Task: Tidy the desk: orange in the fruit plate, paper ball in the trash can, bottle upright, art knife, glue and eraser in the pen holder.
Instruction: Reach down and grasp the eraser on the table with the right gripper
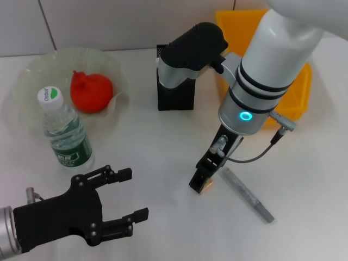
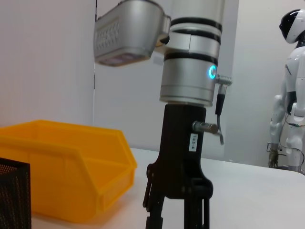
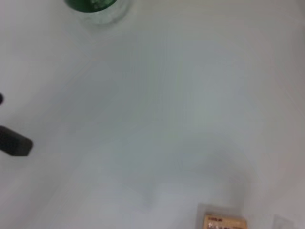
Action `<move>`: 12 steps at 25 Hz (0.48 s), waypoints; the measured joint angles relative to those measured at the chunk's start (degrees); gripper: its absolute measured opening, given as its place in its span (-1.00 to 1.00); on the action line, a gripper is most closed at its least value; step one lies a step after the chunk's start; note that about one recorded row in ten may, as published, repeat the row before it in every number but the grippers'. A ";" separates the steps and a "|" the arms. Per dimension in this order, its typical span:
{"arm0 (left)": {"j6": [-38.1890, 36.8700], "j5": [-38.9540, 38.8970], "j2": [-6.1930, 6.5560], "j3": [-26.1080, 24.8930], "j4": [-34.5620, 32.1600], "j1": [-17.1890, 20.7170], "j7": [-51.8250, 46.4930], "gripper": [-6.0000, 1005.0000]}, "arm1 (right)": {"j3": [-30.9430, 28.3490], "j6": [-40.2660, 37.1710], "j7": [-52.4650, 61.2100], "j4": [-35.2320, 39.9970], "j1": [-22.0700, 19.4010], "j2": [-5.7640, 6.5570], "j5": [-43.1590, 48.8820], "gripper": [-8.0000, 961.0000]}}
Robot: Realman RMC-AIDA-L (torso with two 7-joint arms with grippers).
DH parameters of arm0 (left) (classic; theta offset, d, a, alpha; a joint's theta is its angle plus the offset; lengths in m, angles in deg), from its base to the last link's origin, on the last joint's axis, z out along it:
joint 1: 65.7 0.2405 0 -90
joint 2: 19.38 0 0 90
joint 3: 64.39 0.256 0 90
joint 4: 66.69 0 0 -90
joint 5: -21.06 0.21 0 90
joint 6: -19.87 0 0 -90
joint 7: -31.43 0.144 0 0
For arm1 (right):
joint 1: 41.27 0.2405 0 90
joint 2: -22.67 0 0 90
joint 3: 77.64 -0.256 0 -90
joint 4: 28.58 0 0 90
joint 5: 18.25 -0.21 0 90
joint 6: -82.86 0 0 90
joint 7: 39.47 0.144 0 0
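The orange (image 1: pixel 91 91) lies in the translucent fruit plate (image 1: pixel 32 70) at the back left. The bottle (image 1: pixel 65 133) stands upright in front of the plate. My right gripper (image 1: pixel 202 184) points down at the table, open, its tips right by the small eraser (image 1: pixel 209 187); the eraser also shows in the right wrist view (image 3: pixel 224 222). The grey art knife (image 1: pixel 249 194) lies just right of the eraser. The black pen holder (image 1: pixel 175 95) stands at the back, partly behind my right arm. My left gripper (image 1: pixel 133 196) hovers open and empty at the front left. Paper ball and glue are out of view.
A yellow bin (image 1: pixel 296 92) stands at the back right, partly hidden by my right arm; it also shows in the left wrist view (image 2: pixel 62 171) next to the pen holder (image 2: pixel 12 191). The bottle's base (image 3: pixel 97 7) shows in the right wrist view.
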 joint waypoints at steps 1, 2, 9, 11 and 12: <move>-0.04 0.00 0.00 0.00 0.00 0.04 0.00 0.60 | 0.30 0.92 0.04 -0.89 0.05 0.01 -0.02 0.69; -0.04 0.00 0.00 0.00 0.00 0.04 0.00 0.60 | 0.30 0.92 0.04 -0.89 0.05 0.01 -0.02 0.69; -0.20 0.00 0.00 0.00 0.00 0.09 0.07 0.60 | 0.61 3.26 0.11 -3.49 0.34 -0.01 -0.17 0.68; -0.22 -0.02 -0.01 0.00 -0.04 0.08 0.18 0.60 | 0.71 3.82 0.12 -4.15 0.46 -0.02 -0.24 0.68; -0.22 -0.02 -0.04 0.00 -0.03 0.07 0.21 0.60 | 0.95 4.11 0.12 -4.36 0.49 -0.03 -0.32 0.68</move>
